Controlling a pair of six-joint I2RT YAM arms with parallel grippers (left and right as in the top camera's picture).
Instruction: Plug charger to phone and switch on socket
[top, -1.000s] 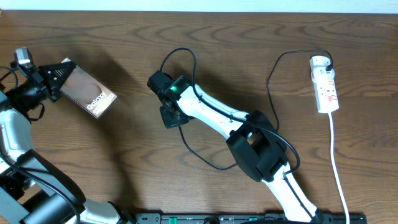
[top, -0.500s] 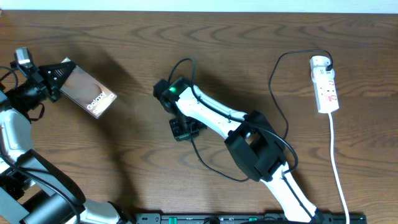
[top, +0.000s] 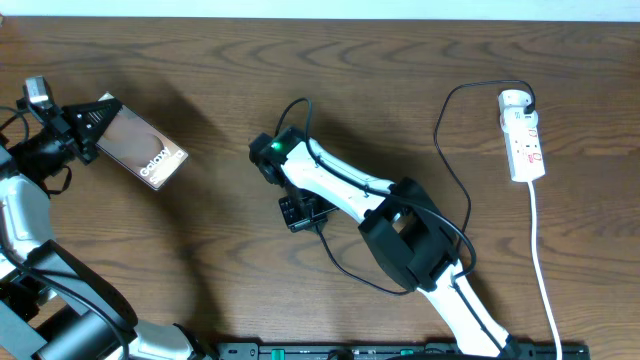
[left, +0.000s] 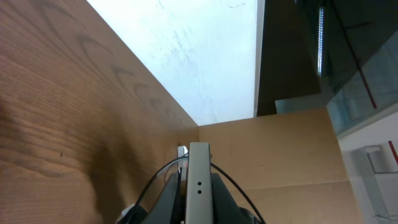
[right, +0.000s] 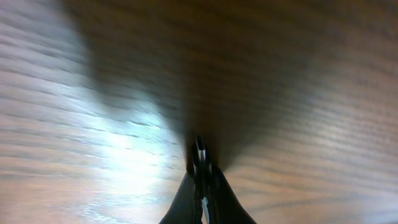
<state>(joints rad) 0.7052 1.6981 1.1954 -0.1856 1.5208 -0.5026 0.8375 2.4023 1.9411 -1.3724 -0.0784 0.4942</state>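
The phone (top: 150, 150), bronze with "Galaxy" lettering, is held at the far left of the table by my left gripper (top: 95, 125), which is shut on one end. In the left wrist view its thin edge (left: 199, 162) stands between the jaws (left: 198, 186). The charger's black cable (top: 440, 130) runs from the white adapter (top: 515, 100), plugged into the top of the white socket strip (top: 526, 150), in loops to the table's middle. My right gripper (top: 300, 213) is shut on the cable's end there. The right wrist view shows the tip (right: 199, 146) pinched between the jaws (right: 200, 168), close over the wood.
The strip's white cord (top: 540, 260) runs down the right side to the front edge. A black rail (top: 400, 350) lies along the front edge. The cable passes under my right arm (top: 400, 230).
My right gripper has moved toward the front and a little right with the cable end, dragging the loop along. The left arm and the phone have not moved.
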